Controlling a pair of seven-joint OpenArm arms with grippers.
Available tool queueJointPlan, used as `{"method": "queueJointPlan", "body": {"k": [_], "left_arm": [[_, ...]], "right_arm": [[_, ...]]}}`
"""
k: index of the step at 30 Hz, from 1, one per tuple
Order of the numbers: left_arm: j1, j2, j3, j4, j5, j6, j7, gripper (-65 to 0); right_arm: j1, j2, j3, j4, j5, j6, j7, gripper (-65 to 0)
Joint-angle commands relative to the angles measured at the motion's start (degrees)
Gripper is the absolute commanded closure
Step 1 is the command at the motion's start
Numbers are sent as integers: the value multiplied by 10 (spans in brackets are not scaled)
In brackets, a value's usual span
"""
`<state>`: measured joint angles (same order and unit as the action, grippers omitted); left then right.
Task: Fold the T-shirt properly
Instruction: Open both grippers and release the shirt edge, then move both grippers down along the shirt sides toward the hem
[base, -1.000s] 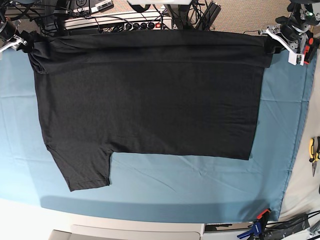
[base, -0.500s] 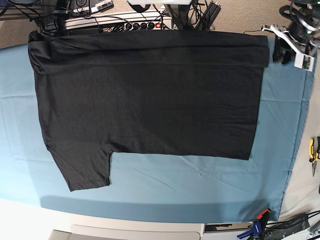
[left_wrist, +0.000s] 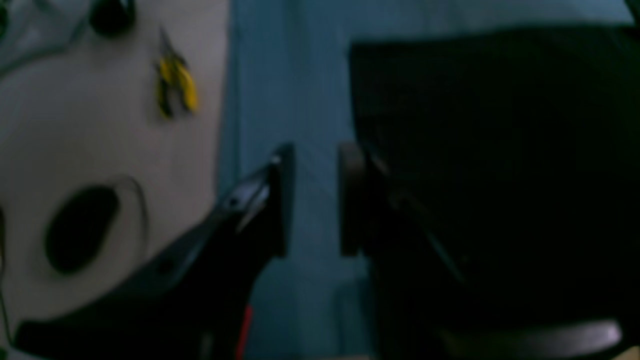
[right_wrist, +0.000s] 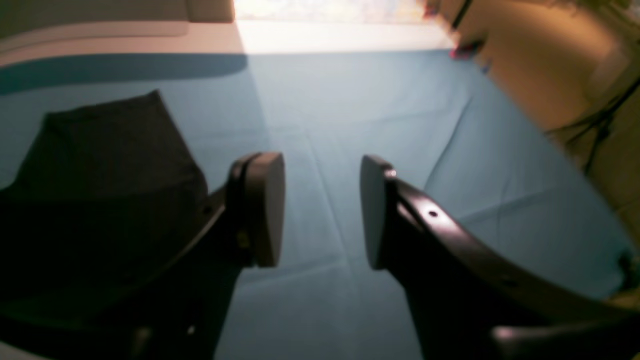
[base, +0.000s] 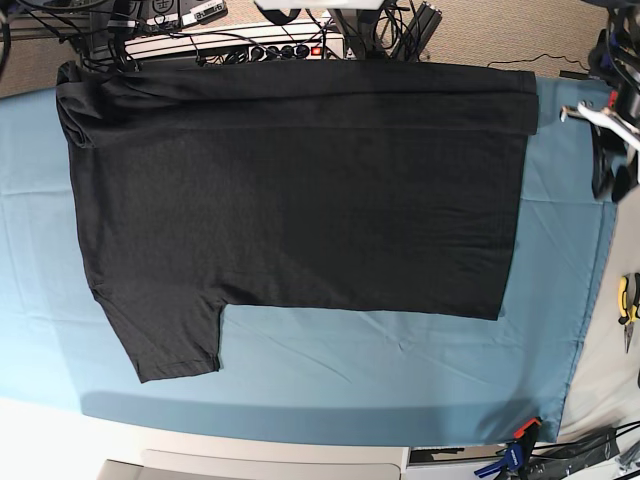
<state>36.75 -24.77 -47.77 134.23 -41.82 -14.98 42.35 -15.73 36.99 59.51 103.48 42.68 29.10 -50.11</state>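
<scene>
Both hands are showing glossy black curved fingers with small screw holes; the right hand (right_wrist: 322, 210) is wearing flat grey oval pads (right_wrist: 265, 207), the left hand (left_wrist: 315, 200) darker ones.

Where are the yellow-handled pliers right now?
In the base view the yellow-handled pliers lie at the far right edge, on the bare table just off the teal cloth, on the left arm's side.

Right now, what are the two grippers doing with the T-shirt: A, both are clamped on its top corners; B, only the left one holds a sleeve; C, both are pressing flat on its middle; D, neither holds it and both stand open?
D: the left gripper and the right gripper each show a clear gap with only the blue table cloth between the pads, and the T-shirt lies flat, free of both.
</scene>
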Motion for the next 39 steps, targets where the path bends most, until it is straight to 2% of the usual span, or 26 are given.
{"method": "queueJointPlan", "body": {"k": [1, 6, 10, 12, 17, 23, 27, 32, 35, 39], "left_arm": [[-5, -14, -4, 8, -4, 2, -17, -162], [-33, -45, -4, 8, 22, 2, -34, -162], [-44, -59, -4, 8, 27, 2, -46, -162], [-44, -66, -4, 8, 27, 2, -50, -162], [-48, -76, -4, -71, 29, 2, -57, -162], [-110, -89, -3, -129, 29, 1, -62, -162], [-139, -96, -1, -149, 33, 1, -64, -162], [-163, -105, 20, -191, 33, 0, -64, -162], [-198, -125, 62, -233, 44, 4, -64, -162], [-266, -154, 150, -317, 75, 17, -64, -162]], "right_arm": [[17, 20, -20, 3, -22, -15, 22, -258], [115, 27, -182, -49, -126, -51, 69, -258], [231, 27, -285, -139, -177, -64, 88, -258], [299, 27, -322, -198, -186, -67, 96, -258], [476, 26, -385, -388, -183, -67, 116, -258], [642, 10, -442, -611, -159, -62, 143, -258], [686, -22, -470, -708, -163, -62, 169, -257], [687, -80, -479, -783, -191, -71, 192, -257], [687, -107, -479, -793, -212, -73, 192, -257], [688, -115, -479, -792, -211, -71, 175, -257]]}}
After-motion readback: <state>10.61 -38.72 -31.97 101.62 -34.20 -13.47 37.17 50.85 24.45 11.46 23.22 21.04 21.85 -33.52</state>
